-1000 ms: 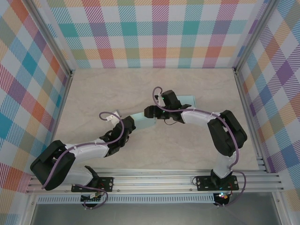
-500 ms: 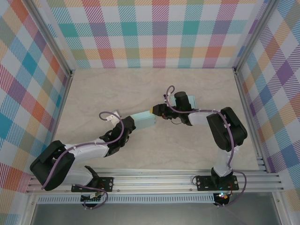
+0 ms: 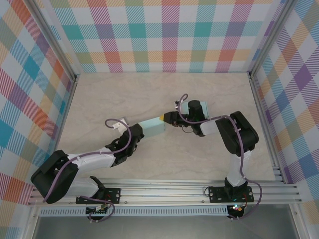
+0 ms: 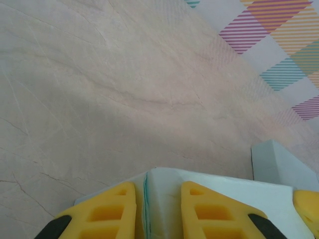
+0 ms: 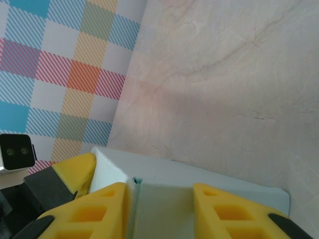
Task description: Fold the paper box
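Note:
The pale teal paper box (image 3: 152,127) lies mid-table between the two grippers. My left gripper (image 3: 138,130) is at its left end. In the left wrist view this gripper (image 4: 157,186) is shut on a folded corner of the box (image 4: 264,194), with paper filling the gap between the yellow fingers. My right gripper (image 3: 167,118) is at the right end. Seen from its own wrist, the right gripper (image 5: 159,186) is shut on a panel of the box (image 5: 209,177). A fold line runs along its left finger.
A pale teal sheet (image 3: 203,106) lies under my right wrist; its upright edge (image 4: 279,162) shows past the box, and I cannot tell whether it is joined to it. Plaid walls and metal rails (image 3: 70,94) bound the marble table (image 3: 109,94).
My right gripper has moved only slightly, staying at the box's right end, and that arm's elbow has drawn in. The box has kept about the same shape and place. The left gripper has stayed put.

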Motion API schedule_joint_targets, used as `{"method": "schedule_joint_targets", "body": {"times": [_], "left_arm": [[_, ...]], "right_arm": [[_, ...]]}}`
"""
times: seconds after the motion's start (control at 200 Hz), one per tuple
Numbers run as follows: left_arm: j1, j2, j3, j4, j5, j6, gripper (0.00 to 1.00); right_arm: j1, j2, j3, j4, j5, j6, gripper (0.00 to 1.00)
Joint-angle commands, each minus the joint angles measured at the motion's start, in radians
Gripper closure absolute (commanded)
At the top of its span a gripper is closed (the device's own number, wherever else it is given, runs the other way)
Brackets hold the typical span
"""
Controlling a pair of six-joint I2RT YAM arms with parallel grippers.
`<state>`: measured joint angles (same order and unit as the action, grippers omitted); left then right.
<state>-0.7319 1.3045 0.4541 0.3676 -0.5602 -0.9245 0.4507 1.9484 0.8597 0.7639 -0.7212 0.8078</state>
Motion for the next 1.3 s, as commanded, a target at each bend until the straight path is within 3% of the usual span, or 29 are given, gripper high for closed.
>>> {"method": "schedule_joint_targets", "body": {"times": [0.0,0.13,0.26,0.365,0.445,0.565,0.785,1.0,1.16,1.3], "left_arm": [[-0.002,0.030,-0.077,-0.290,0.009,0.009,1.00],[-0.003,0.009,-0.084,-0.295,0.003,0.014,1.00],[-0.003,-0.015,-0.084,-0.293,0.006,0.033,1.00],[-0.003,-0.053,-0.078,-0.297,0.010,0.065,1.00],[-0.003,-0.095,-0.062,-0.308,0.015,0.100,0.99],[-0.002,-0.162,-0.027,-0.329,0.025,0.167,0.87],[0.010,-0.257,0.059,-0.409,0.034,0.274,0.67],[0.046,-0.355,0.117,-0.472,0.053,0.410,0.40],[0.095,-0.389,0.167,-0.529,0.142,0.539,0.16],[0.169,-0.358,0.257,-0.690,0.270,0.583,0.00]], "right_arm": [[-0.012,0.129,-0.093,-0.126,0.052,0.001,0.80],[-0.013,0.149,-0.112,-0.062,0.047,0.023,0.85],[-0.014,0.108,-0.104,-0.094,0.040,0.015,0.84],[-0.014,0.053,-0.074,-0.189,0.040,-0.010,0.78],[-0.013,0.016,-0.035,-0.255,0.040,-0.024,0.65],[-0.012,-0.025,0.029,-0.329,0.036,-0.032,0.50],[-0.012,-0.075,0.161,-0.443,0.036,-0.054,0.33],[-0.012,-0.163,0.238,-0.595,0.082,-0.124,0.17],[-0.011,-0.255,0.241,-0.711,0.148,-0.176,0.00],[-0.011,-0.354,0.212,-0.803,0.219,-0.217,0.01]]}}
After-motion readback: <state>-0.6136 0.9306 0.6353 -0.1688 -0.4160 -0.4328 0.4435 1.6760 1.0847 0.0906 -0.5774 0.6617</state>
